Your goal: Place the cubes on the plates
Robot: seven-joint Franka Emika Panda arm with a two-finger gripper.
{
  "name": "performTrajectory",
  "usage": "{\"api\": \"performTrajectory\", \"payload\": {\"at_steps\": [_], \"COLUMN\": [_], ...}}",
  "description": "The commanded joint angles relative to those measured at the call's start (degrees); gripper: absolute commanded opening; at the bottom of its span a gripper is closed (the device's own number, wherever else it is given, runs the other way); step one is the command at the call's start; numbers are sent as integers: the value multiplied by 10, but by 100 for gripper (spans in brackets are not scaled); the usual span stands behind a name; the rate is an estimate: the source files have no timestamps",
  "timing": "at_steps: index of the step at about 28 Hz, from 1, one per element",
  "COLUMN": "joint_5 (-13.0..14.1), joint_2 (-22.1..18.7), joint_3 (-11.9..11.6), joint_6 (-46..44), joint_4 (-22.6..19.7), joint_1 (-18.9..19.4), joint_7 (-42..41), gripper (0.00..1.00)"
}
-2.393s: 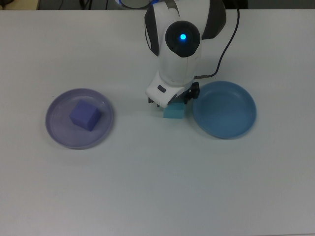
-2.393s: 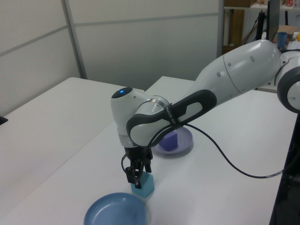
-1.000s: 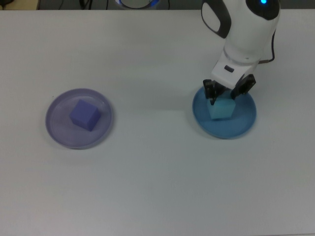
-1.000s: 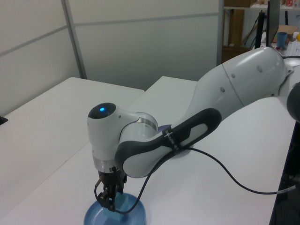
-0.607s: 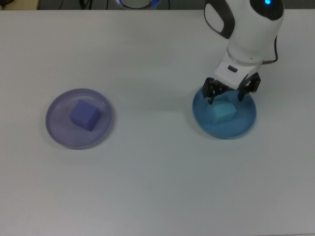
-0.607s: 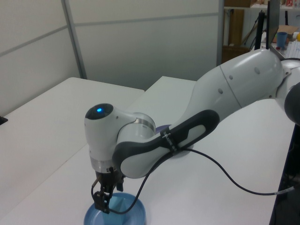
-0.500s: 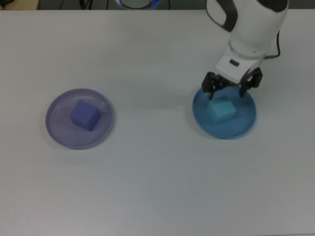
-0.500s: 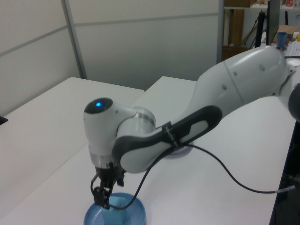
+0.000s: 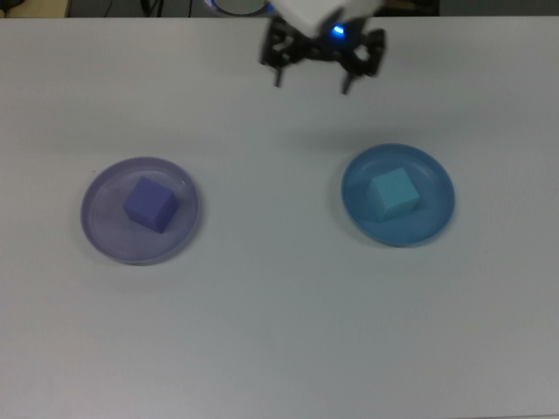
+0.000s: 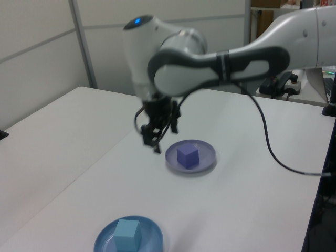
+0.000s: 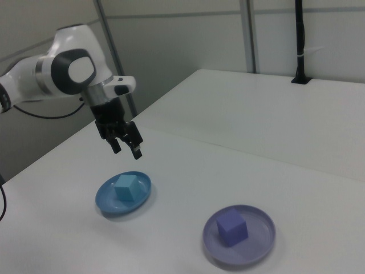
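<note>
Look at the blue plate [image 9: 397, 195]: the light cyan cube [image 9: 391, 193] now sits on it all by itself. A moment ago your gripper [image 9: 313, 73] was right over that plate, with its fingers on both sides of the cube. Now it has let go and gone high up, so it shows at the top of the top view. In the left view it hangs high in the air, closer to the lavender plate [image 10: 190, 157] than to the blue one.

The two fingers are spread wide apart and there is nothing between them. You can see that best in the top view and the right view.

The purple cube [image 9: 150, 203] has not moved at all. It sits in the middle of the lavender plate, on the top view's left. The two plates are well apart from each other, and each has one cube on it.

So what does this mean for you? Both cubes are on plates, and I think the job is done. The cyan cube lies flat and a little turned on its plate, inside the rim, so it does not look like it will slide off. There are no more cubes on the table to pick up. You can likely just keep the arm up and out of the way.
</note>
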Motion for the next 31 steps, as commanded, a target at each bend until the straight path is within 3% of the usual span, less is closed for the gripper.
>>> {"api": "performTrajectory", "payload": {"at_steps": [1,3,12,16,31], "joint_5": [39,55,57,78,85], "joint_2": [-25,-43,-64,-70,-70], "joint_3": [-2,-6,-8,-7,-7], "joint_6": [-35,-27,-22,-19,4], "joint_4": [12,4,-9,-9,-10], "joint_1": [-38,-57,-77,-104,-108], "joint_7": [-37,-38,-58,-100,-96], "gripper": [100,100,100,100,100]}}
